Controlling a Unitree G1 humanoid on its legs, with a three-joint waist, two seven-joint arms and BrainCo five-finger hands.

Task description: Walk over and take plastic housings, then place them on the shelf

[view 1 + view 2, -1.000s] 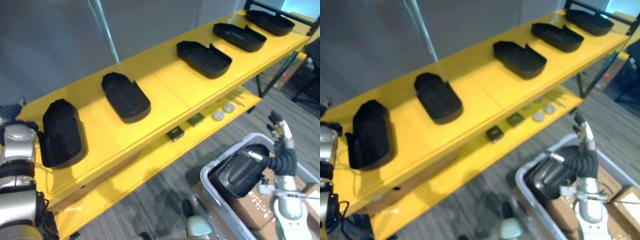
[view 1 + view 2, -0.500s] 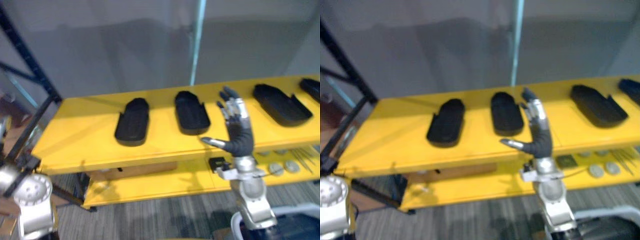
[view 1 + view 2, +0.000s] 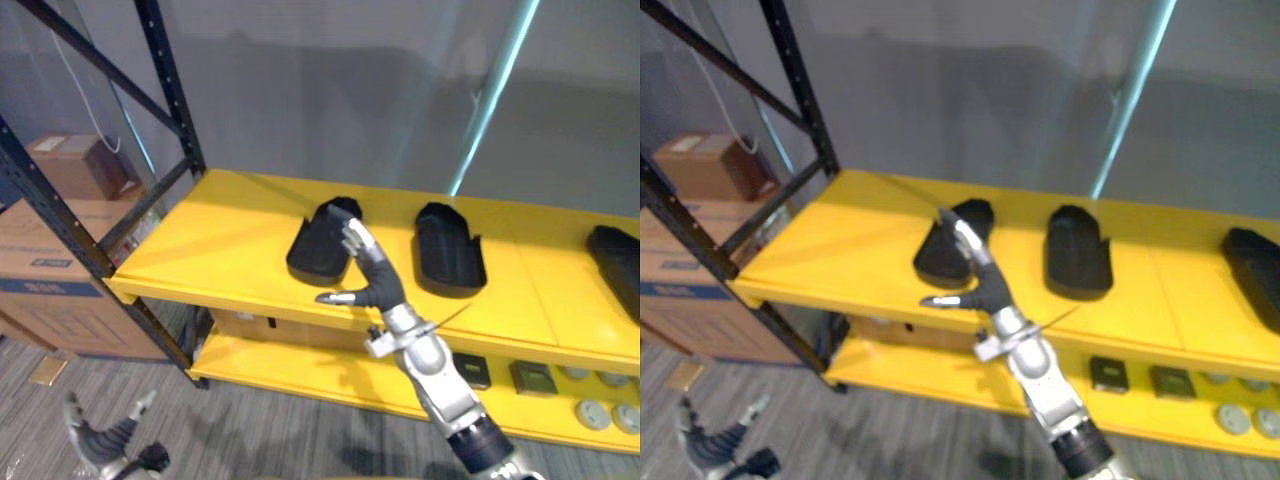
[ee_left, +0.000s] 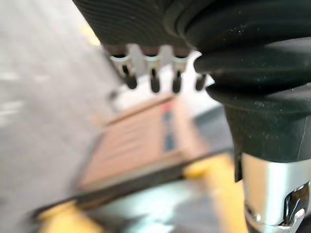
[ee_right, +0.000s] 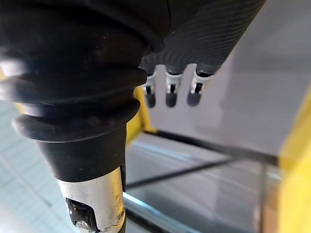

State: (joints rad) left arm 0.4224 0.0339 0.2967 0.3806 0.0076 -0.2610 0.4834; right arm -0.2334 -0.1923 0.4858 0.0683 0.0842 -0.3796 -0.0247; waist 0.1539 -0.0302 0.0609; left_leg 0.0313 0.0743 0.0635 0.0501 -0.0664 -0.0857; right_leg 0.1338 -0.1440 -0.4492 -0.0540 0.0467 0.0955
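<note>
Right hand (image 3: 368, 282) is raised empty, fingers extended, before the yellow shelf (image 3: 215, 235); left hand (image 3: 103, 440) hangs low, likewise unclenched. Black housings (image 3: 448, 250) already lie shelved; further fetching likely remains.

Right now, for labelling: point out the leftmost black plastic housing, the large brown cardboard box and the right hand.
leftmost black plastic housing (image 3: 314, 250), left eye view, its top.
large brown cardboard box (image 3: 50, 315), left eye view, front face.
right hand (image 3: 377, 285), left eye view, dark cover.
</note>
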